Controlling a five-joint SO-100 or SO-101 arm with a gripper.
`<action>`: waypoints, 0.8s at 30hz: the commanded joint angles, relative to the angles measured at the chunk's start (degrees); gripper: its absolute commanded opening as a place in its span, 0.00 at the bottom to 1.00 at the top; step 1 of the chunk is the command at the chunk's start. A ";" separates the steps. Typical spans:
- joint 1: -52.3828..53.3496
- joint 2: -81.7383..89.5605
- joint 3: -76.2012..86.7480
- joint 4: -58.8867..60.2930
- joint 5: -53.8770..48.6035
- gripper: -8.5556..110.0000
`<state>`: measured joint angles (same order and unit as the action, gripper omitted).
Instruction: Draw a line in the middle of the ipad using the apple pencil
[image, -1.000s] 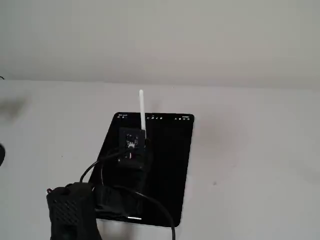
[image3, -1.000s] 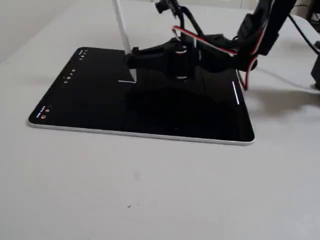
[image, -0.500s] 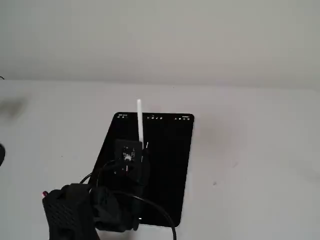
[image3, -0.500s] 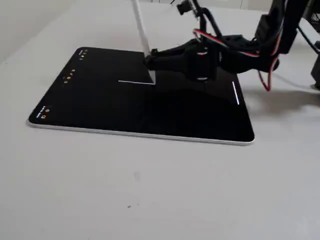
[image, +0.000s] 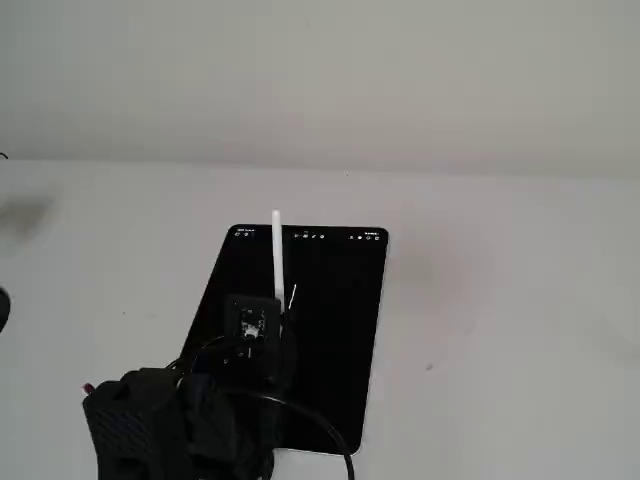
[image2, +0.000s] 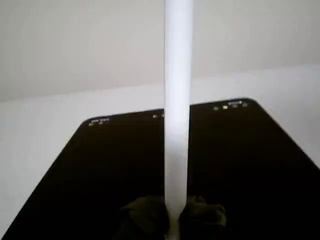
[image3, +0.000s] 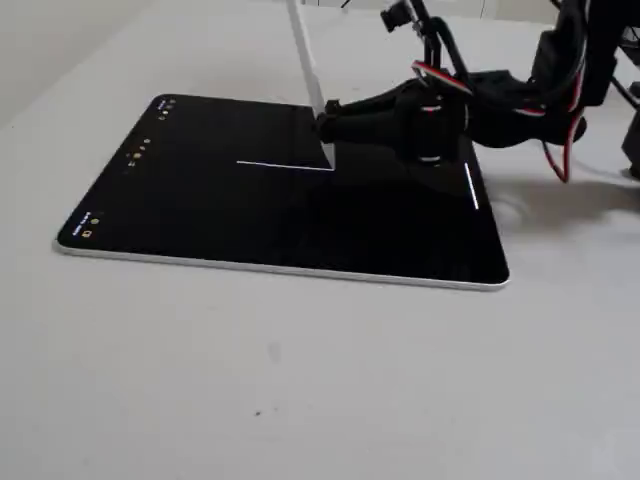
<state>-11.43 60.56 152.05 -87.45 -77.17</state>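
Note:
A black iPad lies flat on the white table; it also shows in a fixed view and in the wrist view. My gripper is shut on a white Apple Pencil, which leans with its tip on the screen near the middle. A thin white drawn line runs on the screen and ends at the tip. In the wrist view the pencil rises between my dark fingers. In a fixed view the pencil stands above the gripper.
A second short white mark shows on the screen under the arm. The arm's black base and cables cover the iPad's near left corner. The white table surrounds the iPad.

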 joint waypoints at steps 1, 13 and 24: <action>0.44 1.32 0.79 -0.53 0.09 0.07; 0.35 0.70 0.44 -0.53 0.09 0.07; 0.35 0.35 0.35 -0.53 0.09 0.07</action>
<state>-11.43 60.56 152.05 -87.36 -77.17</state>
